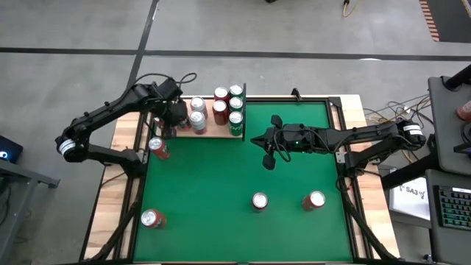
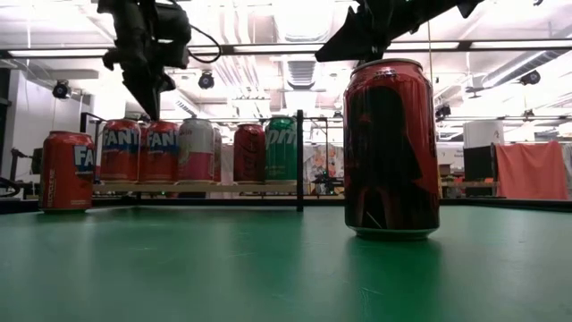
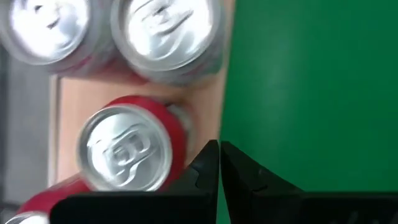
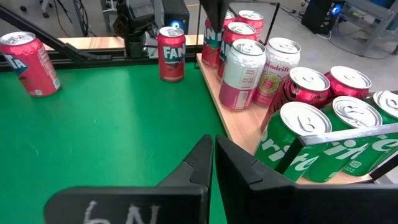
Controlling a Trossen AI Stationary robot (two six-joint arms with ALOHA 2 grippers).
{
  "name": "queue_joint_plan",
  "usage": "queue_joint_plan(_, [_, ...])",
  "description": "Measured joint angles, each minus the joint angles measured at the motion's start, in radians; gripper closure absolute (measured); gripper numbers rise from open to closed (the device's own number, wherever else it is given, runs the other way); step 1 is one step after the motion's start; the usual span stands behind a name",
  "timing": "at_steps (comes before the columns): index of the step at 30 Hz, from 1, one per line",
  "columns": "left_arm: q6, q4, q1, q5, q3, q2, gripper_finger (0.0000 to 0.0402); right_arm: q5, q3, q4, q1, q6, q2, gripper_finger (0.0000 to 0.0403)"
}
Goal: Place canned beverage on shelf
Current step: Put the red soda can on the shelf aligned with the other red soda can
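Hovering over the shelf's near-left corner, the left gripper is sitting pinched fully shut and holding nothing, probably because it's between cans. The right gripper is also clamped shut and empty, parked mid-table at about 3 o'clock from the shelf. The shelf, up at 11 o'clock on the green felt, is carrying upright cans, long axes vertical, tops up. Loose cans are standing around: one red Fanta can just off the shelf's 7 o'clock corner, three more near the front edge.
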Motion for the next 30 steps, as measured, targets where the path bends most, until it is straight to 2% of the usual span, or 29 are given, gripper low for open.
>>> queue_joint_plan(4, [-0.011,0.018,0.001,-0.083,-0.007,0.004,0.0402,0.000,0.000,0.000,0.000,0.001,0.000,0.0394])
queue_joint_plan(12, [-0.014,0.023,0.001,-0.106,-0.007,0.035,0.0402,0.000,0.000,0.000,0.000,0.001,0.000,0.0394])
queue_joint_plan(17, [-0.019,0.027,0.001,-0.203,-0.007,0.057,0.0402,0.000,0.000,0.000,0.000,0.001,0.000,0.0394])
queue_joint_plan(30, [-0.019,0.085,0.001,-0.227,-0.007,0.059,0.0402,0.000,0.000,0.000,0.000,0.001,0.000,0.0394])
